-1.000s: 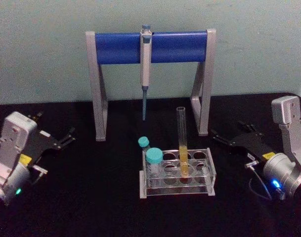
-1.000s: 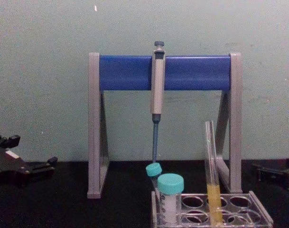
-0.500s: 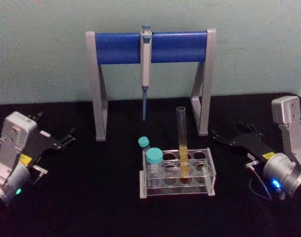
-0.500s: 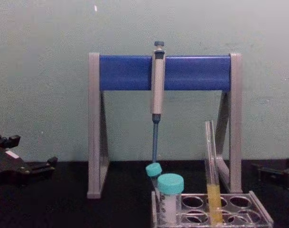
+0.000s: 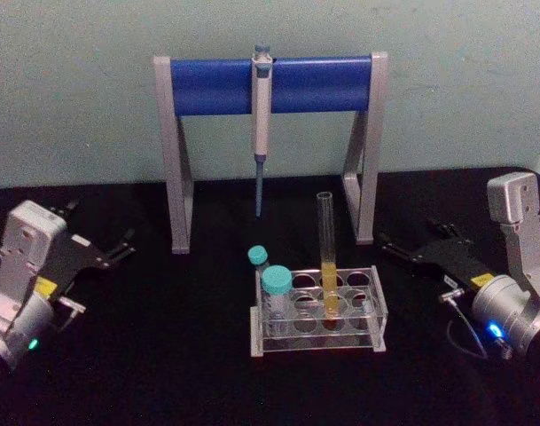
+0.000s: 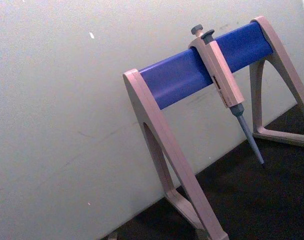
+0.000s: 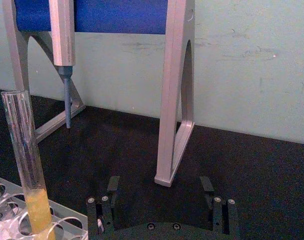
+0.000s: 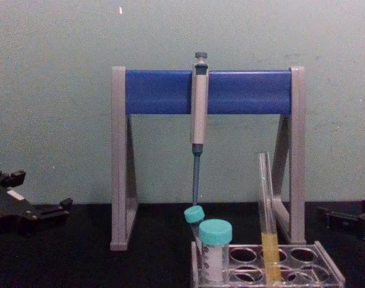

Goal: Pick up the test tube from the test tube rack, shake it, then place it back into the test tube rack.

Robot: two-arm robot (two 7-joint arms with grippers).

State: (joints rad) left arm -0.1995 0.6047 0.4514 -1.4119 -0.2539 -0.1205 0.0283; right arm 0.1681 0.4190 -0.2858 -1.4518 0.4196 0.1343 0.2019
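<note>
Right of the test tube rack (image 5: 318, 312), your right pincer (image 5: 389, 245) rests spread apart. Your test tube (image 5: 327, 257) stands upright in that rack; far left, the left pincer (image 5: 123, 245) is apart too.

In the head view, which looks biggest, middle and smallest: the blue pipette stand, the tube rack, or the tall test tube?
1. Pipette stand, the largest by far.
2. Test tube rack, lower and narrower.
3. Test tube, tall but very thin.

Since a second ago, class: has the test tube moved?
No. The test tube stands in the same rack hole, its top higher than the pipette stand's right foot as before.
</note>
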